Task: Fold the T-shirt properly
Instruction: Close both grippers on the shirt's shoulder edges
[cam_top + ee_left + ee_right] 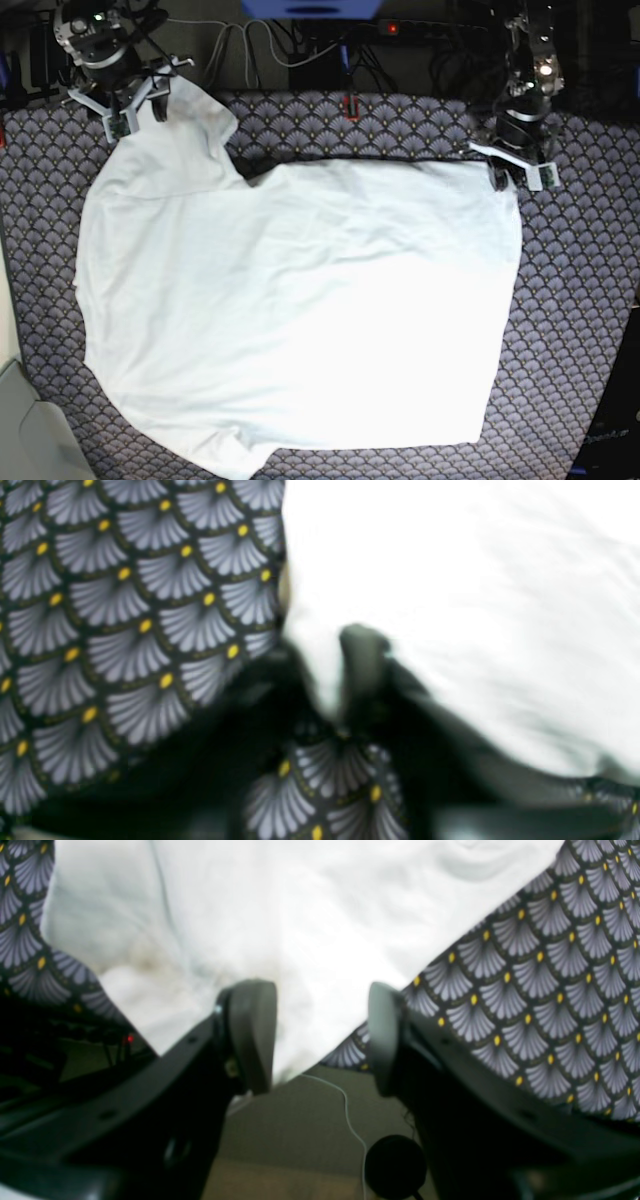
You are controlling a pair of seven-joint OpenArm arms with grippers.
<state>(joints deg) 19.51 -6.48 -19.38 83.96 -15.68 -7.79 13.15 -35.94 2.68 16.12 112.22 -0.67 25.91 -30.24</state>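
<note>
While left tool (pixel 345 680) pinches T-shirt (pixel 300 310), right tool (pixel 322 1035) gapes; no writing.

left arm (pixel 530 60): upper right of the base view, reaching down from the top edge, wrist pointing down.
left gripper (pixel 520 172): low at the end of that arm; in the left wrist view it is blurred, its dark fingers (pixel 362 665) drawn close together with a fold of the T-shirt (pixel 465 605) pinched between them.
right arm (pixel 100 45): upper left of the base view, wrist tilted toward the frame's centre.
right gripper (pixel 322 1035): jaws spread wide in the right wrist view, a clear gap between the two pads (pixel 252 1032); nothing clamped, white cloth showing beyond the gap.
</note>
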